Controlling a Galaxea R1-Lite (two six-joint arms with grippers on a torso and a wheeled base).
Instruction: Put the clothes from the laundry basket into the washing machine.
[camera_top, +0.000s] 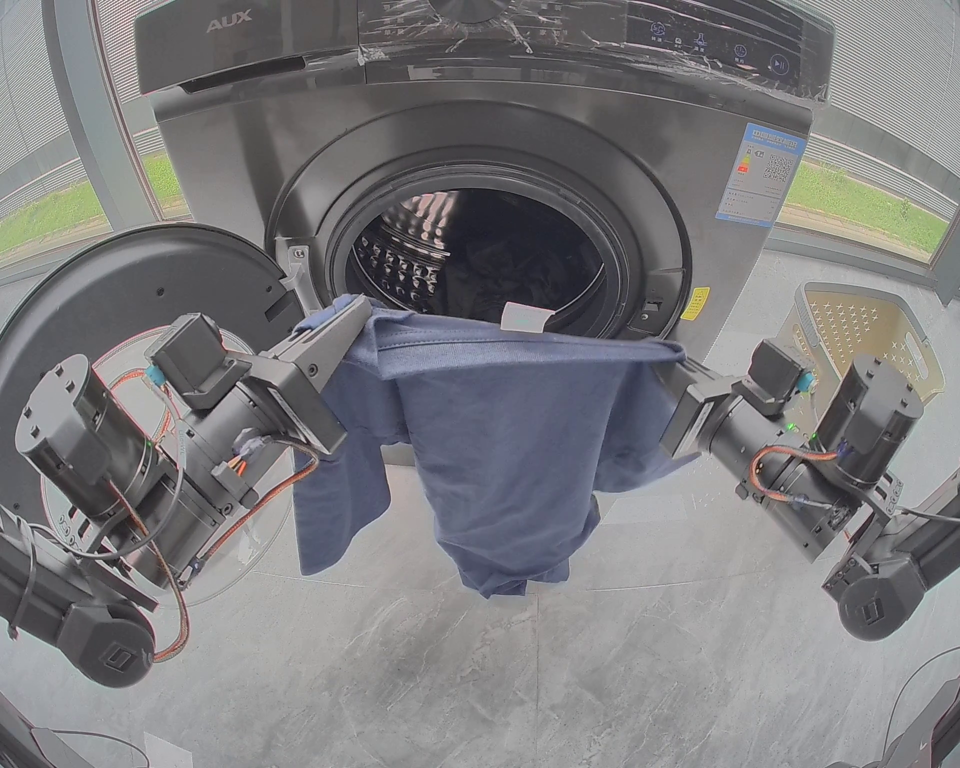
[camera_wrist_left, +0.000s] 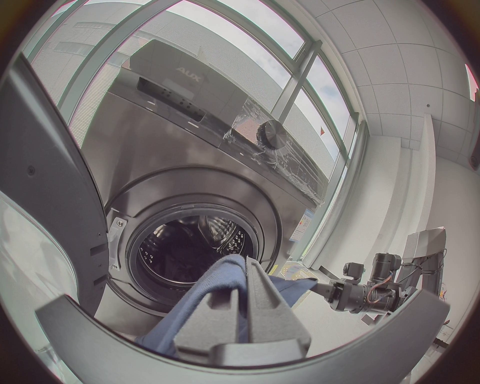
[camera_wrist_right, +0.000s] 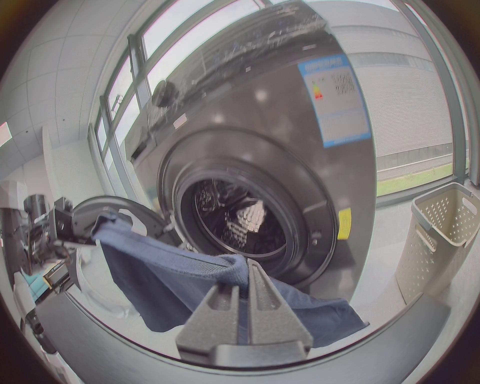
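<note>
A navy blue shirt (camera_top: 510, 440) hangs stretched between my two grippers just in front of the washing machine's open drum (camera_top: 480, 255). My left gripper (camera_top: 345, 325) is shut on the shirt's left shoulder; the cloth (camera_wrist_left: 220, 280) bunches at its tips (camera_wrist_left: 245, 272). My right gripper (camera_top: 672, 375) is shut on the other shoulder (camera_wrist_right: 200, 270), its tips (camera_wrist_right: 245, 277) pinching the fabric. The shirt's body droops toward the floor. Dark clothes lie inside the drum. The beige laundry basket (camera_top: 865, 335) stands at the right of the machine (camera_wrist_right: 442, 235).
The machine's round door (camera_top: 120, 330) is swung open at the left, behind my left arm. Grey tiled floor (camera_top: 520, 670) spreads in front. Windows run behind the machine on both sides.
</note>
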